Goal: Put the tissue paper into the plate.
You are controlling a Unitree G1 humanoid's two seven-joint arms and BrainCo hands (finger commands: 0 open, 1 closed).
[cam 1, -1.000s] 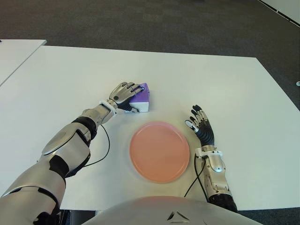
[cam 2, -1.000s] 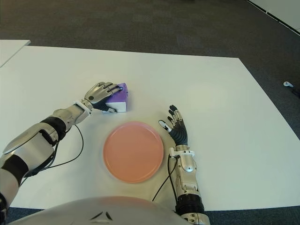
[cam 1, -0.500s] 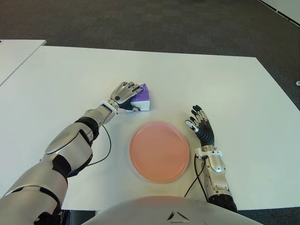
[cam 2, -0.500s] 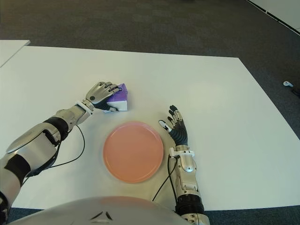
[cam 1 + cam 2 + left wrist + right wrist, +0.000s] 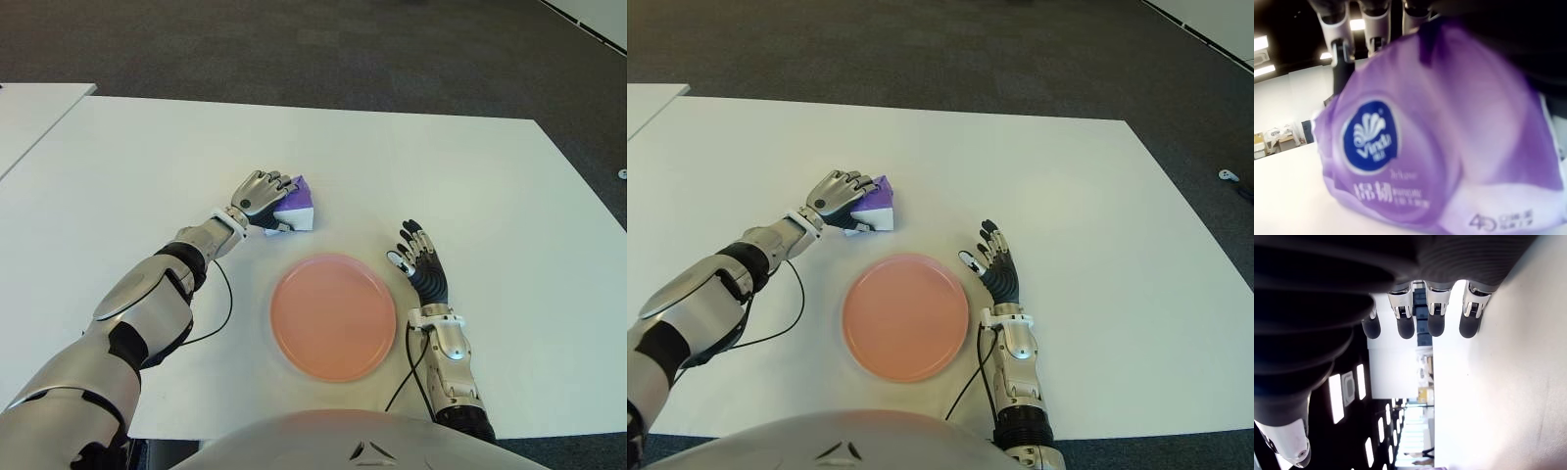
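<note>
Since a second ago your left hand (image 5: 263, 195) has closed tighter on the tissue paper (image 5: 297, 206) and tipped it up a little. It is holding the pack, which sits just past the far edge of the plate (image 5: 333, 315), not in it. Next you lift and carry. Your right hand (image 5: 421, 267) waits open, right of the plate.

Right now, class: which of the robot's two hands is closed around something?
The left hand, beyond the plate, is curled on the purple tissue pack. The right hand, at the plate's right, lies open and empty.
</note>
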